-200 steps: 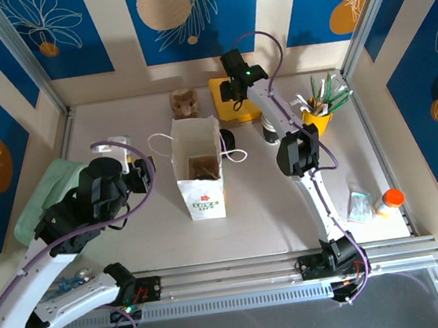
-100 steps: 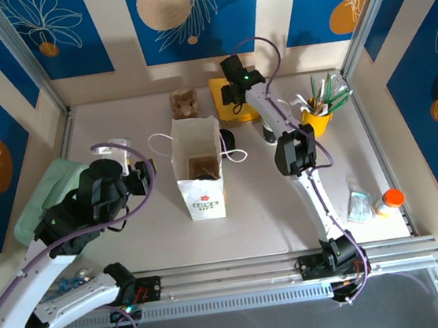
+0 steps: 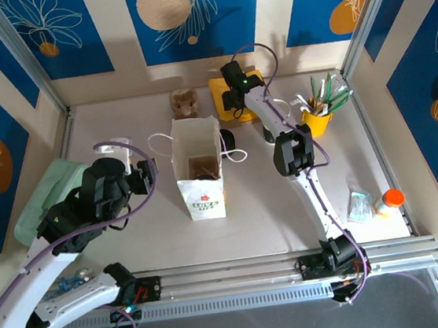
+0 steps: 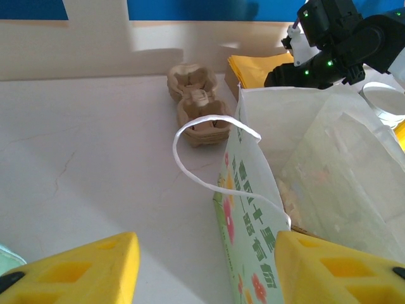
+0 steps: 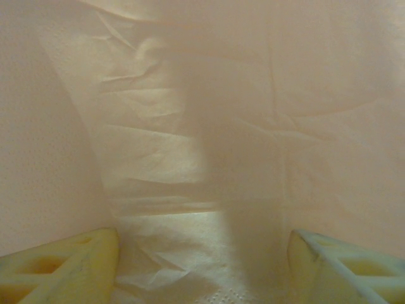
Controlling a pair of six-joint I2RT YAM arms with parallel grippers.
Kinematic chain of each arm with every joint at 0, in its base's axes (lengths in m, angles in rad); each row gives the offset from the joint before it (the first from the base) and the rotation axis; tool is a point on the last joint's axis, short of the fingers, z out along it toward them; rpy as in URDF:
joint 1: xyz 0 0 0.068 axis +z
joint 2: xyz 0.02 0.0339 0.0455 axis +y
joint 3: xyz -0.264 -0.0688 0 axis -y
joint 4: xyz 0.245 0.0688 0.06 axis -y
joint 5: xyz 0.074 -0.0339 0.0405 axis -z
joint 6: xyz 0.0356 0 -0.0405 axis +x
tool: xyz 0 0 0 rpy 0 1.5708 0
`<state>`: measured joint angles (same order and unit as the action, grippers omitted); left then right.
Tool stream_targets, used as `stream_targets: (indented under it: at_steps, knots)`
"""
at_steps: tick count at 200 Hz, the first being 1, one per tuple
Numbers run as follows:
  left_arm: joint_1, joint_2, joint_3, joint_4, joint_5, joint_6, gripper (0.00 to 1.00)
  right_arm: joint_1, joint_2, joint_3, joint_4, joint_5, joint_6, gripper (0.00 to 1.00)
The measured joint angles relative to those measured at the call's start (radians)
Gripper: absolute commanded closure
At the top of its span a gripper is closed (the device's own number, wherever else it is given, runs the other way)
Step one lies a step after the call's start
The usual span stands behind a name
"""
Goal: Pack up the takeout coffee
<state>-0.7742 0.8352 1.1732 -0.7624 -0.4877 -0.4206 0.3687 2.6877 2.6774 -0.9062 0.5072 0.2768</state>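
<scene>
Top external: right pincer (image 3: 233,101) is hovering open over yellow napkins (image 3: 249,111), and left pincer (image 3: 144,174) is gaping empty beside the paper bag (image 3: 203,188). The coffee cup (image 3: 269,132), near the right pincer, is sitting unpacked.

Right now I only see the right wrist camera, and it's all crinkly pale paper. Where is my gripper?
Observer: Your right gripper is at the back of the table, over a yellow stack.
Operator: Where's the bag?
Observer: The bag stands open mid-table, left of your gripper and nearer the front.
Operator: And the cups?
Observer: The cups stand right of the bag.
</scene>
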Motion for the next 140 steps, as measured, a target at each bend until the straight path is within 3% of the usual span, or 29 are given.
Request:
stream_targets:
  at_steps: [59, 140]
  knots:
    - [0.0, 0.028, -0.004, 0.019, 0.018, 0.0, 0.42, -0.008, 0.0, 0.0, -0.007, -0.01, -0.002, 0.24]
    - [0.0, 0.032, -0.004, 0.023, 0.034, 0.0, 0.42, -0.031, 0.002, 0.0, -0.02, -0.082, 0.053, 0.34]
